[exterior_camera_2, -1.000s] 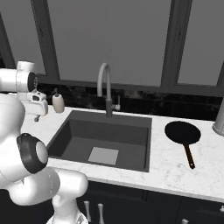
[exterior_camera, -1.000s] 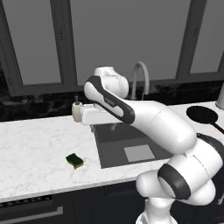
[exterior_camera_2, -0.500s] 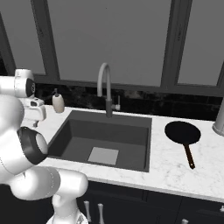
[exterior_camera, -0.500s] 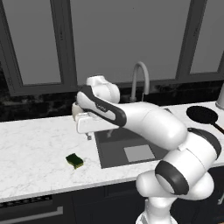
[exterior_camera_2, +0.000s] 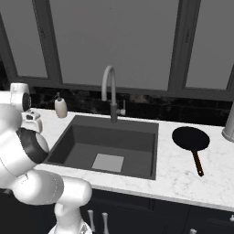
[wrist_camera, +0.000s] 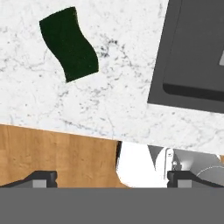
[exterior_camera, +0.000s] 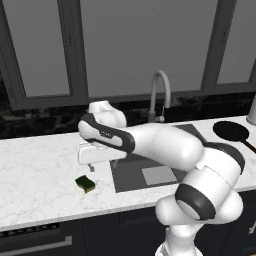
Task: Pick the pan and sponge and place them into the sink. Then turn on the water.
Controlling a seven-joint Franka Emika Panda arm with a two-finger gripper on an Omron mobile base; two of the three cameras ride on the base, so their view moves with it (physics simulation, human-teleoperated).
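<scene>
While hovering above the counter point(exterior_camera: 35, 170) — gripper point(wrist_camera: 111, 178) wide open, empty — sponge point(exterior_camera: 85, 183) beside the sink point(exterior_camera_2: 68, 137), apart.

Soap dispenser point(exterior_camera_2: 60, 107) on marble counter point(exterior_camera: 35, 165)

Rendered light is even and diffuse across my three views; no single source visible. The windows point(exterior_camera: 145, 45) read flat grey, no glare. The marble counter point(exterior_camera: 40, 170) is bright; the backsplash point(exterior_camera_2: 151, 107) and sink point(exterior_camera_2: 82, 151) are dark but readable. Soft sheen on my white arm point(exterior_camera: 165, 145). Faint shadow under the sponge point(exterior_camera: 85, 183). The hand view is sharp, no blur; sponge edges point(wrist_camera: 69, 43) look wavy. Both base views look slightly coarse.
</scene>
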